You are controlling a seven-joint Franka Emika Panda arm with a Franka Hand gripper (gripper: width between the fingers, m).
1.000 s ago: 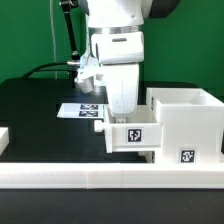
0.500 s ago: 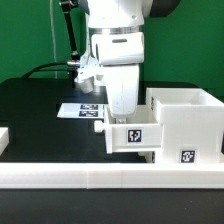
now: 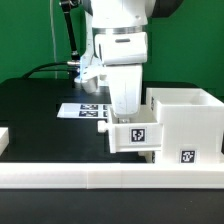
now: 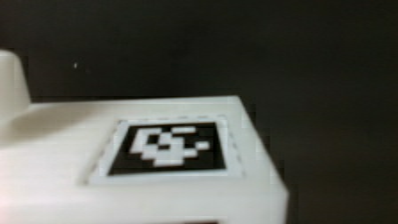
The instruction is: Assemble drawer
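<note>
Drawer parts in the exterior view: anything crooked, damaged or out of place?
Nothing stands out. The small tray sits square against the large case, tag facing the camera, no visible cracks. The marker board lies flat behind them. The tool is hidden behind the tray, so its grip cannot be judged.

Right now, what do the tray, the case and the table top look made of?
Tray: looks like white plastic, smooth matte, with crisp moulded edges; its tag seems a flat printed label. Case: same white plastic look, thin even walls, hollow. Table: black, matte, no glare; could be cloth or coated board, cannot tell.
</note>
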